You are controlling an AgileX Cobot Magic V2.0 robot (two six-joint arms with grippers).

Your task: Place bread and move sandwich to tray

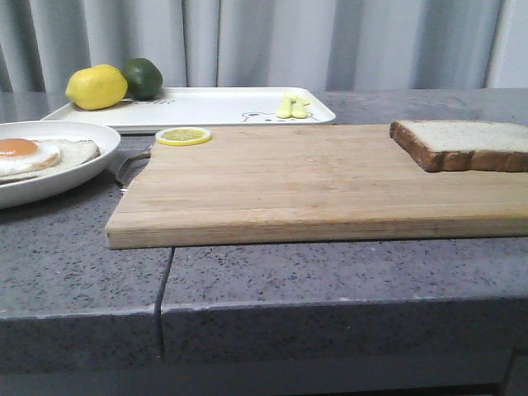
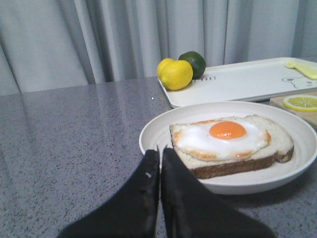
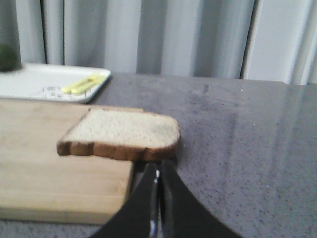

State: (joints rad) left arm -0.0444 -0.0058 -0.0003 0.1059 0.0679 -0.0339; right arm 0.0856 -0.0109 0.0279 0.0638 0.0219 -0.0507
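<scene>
Just beyond the closed right pincer, the bread lies on the cutting board; the sandwich sits before the closed left pincer.

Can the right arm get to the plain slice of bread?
Probably yes. The right gripper sits shut just in front of the bread, which lies uncovered on the cutting board edge. Nothing stands between them; the fingers must open first.

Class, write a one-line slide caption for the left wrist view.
Shut left pincer poised before the egg-topped sandwich, lemon and lime on the tray behind.
</scene>
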